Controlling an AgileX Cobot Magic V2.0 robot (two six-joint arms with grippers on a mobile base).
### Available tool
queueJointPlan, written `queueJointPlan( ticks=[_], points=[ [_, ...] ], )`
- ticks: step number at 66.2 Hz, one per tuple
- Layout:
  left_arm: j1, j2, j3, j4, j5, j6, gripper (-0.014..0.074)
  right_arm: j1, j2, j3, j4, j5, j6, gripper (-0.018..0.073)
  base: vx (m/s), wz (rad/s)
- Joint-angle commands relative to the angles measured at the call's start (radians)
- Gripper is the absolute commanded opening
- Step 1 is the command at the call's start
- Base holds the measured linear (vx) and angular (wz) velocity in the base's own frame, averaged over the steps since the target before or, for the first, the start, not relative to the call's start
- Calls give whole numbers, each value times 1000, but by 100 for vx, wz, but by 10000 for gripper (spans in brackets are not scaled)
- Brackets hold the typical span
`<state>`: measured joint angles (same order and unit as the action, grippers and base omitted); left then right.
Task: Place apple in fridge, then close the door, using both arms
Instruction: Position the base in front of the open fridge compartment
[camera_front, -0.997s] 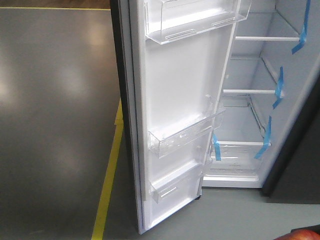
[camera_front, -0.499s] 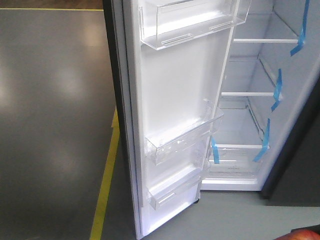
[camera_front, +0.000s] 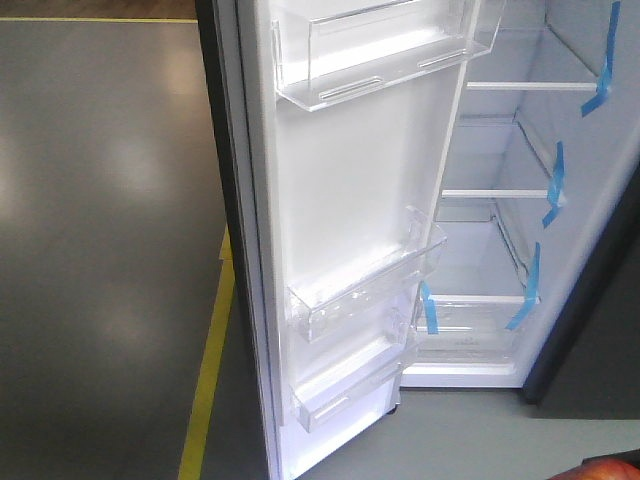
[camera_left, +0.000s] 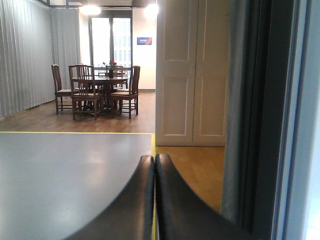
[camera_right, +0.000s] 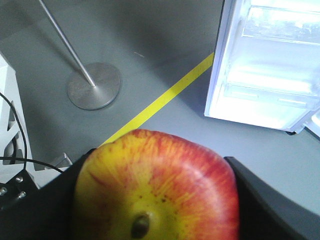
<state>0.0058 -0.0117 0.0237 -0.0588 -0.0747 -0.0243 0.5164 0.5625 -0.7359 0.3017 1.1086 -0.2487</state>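
Right gripper: I read it as clamped on the apple; a black finger presses the left flank and another presses the right flank.
Apple: red streaked with yellow, stem end toward the wrist camera. It is held above the grey floor, near side of the fridge and well apart from it. In the front view only its red top shows, at the near right corner.
Left gripper: the two curved black fingers are pressed together along their length. A dark vertical edge stands just to their right; I cannot tell whether it touches them.
Door: swung wide open, white inner face toward me.
Upper door bin: clear plastic; I see straight through its wall to the white lining.
Middle door bin: the same, only lining visible through it.
Lower door bin: the same.
Fridge interior: white walls, lit.
Glass shelves: blue tape strips run across their right front edges.
Bottom drawer: clear-fronted, taped at both ends; I cannot make out its contents.
Floor: a yellow line runs left of the door.
Far left, right wrist view: a round metal stand base on the floor.
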Motion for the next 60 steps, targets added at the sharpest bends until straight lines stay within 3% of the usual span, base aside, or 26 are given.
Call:
queueJointPlan(
  ticks=[1, 60],
  points=[
    [-5, -14, 29, -1, -73, -10, -6, -1, 2, -25, 18, -54, -9, 150, 5, -1],
    [-5, -14, 29, -1, -73, -10, -6, -1, 2, -25, 18, -54, -9, 150, 6, 1]
  ],
)
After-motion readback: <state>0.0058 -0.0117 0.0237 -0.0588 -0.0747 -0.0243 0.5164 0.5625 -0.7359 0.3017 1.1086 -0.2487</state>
